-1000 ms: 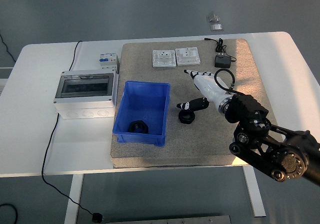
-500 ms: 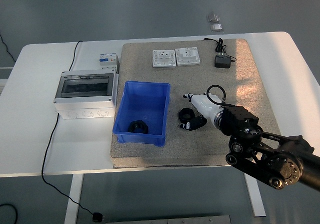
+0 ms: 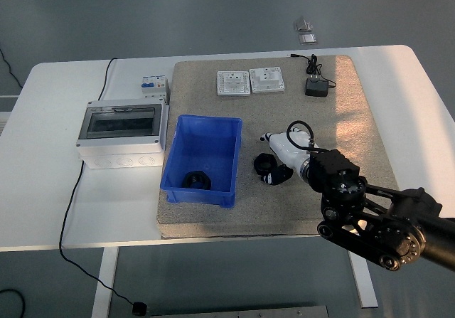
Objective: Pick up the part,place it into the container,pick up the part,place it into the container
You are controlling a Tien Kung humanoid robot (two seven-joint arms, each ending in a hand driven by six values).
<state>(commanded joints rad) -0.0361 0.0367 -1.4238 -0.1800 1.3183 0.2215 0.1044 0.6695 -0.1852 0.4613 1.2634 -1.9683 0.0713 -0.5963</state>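
Observation:
A black ring-shaped part (image 3: 264, 163) lies on the grey mat (image 3: 341, 119), just right of the blue container (image 3: 204, 136). My right hand (image 3: 274, 160), white with black fingertips, reaches in from the lower right and is down on this part. The thumb (image 3: 278, 178) is at the part's near side and the fingers (image 3: 271, 137) at its far side, closed around it. The part still rests on the mat. A second black part (image 3: 195, 181) lies inside the container at its near end. My left arm is out of view.
A grey electrical box with a clear lid (image 3: 121, 133) stands left of the container, with a small breaker (image 3: 154, 86) behind it. Two white sockets (image 3: 250, 82) and a black adapter with its cable (image 3: 316, 85) lie at the mat's far side.
My right hand swung down and left from above the mat onto the black part, and its fingers closed in around it. The part has stayed on the mat.

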